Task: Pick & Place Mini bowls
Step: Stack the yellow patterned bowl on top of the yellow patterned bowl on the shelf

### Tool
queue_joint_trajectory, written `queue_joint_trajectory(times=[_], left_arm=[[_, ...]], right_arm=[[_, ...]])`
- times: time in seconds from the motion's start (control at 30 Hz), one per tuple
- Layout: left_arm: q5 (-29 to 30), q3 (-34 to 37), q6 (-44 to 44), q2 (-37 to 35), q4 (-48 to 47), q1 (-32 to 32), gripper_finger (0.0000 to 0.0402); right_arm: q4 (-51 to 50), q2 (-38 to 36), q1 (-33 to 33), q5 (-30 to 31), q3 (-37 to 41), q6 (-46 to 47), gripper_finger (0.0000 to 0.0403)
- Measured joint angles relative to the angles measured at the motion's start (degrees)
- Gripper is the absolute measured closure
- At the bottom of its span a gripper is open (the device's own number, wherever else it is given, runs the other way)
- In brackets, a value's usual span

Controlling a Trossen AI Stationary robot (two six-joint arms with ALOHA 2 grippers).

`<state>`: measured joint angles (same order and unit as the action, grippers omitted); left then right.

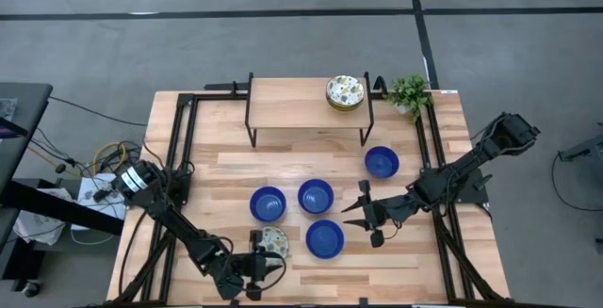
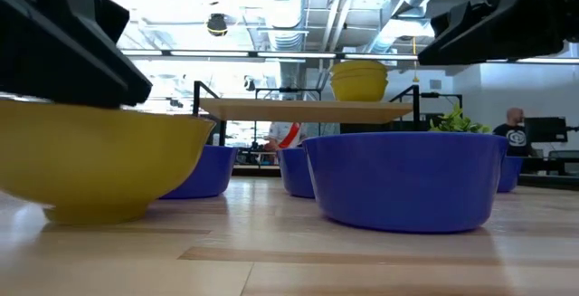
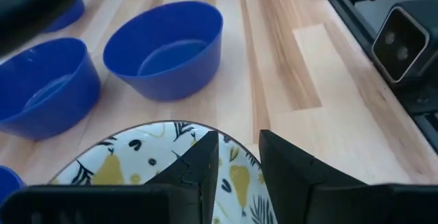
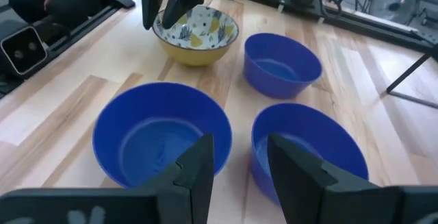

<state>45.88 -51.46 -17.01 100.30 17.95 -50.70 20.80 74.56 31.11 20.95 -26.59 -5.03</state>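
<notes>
I see a grey floor (image 1: 283, 35) crossed by dark lines. Overhead, silver ducts (image 2: 298, 15) run across the ceiling. A person (image 2: 516, 128) sits far behind.

Four bowls (image 1: 315, 195) are glossy cobalt blue. The bowl (image 1: 273, 241) at the left gripper (image 1: 254, 263) is yellow outside and white inside, with yellow pears and dark leaves. The stack (image 1: 345, 92) on the shelf (image 1: 292, 101) seems to have the same pattern. The counter (image 1: 443, 261) is light wood with darker strips. The plant (image 1: 410, 92) is green. The fingers (image 3: 291, 166) are black.
</notes>
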Motion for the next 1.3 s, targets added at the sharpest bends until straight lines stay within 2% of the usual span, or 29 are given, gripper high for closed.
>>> queue_joint_trajectory(times=[0.4,1.3], left_arm=[[1.73,0.00,-0.01,0.23,0.28,-0.09,0.0295],[1.70,0.04,0.21,0.23,0.17,-0.63,0.0295]], right_arm=[[0.79,0.00,0.00,0.00,-0.02,-4.05,0.0276],[0.70,0.00,-0.02,-0.04,-0.02,-3.46,0.0276]])
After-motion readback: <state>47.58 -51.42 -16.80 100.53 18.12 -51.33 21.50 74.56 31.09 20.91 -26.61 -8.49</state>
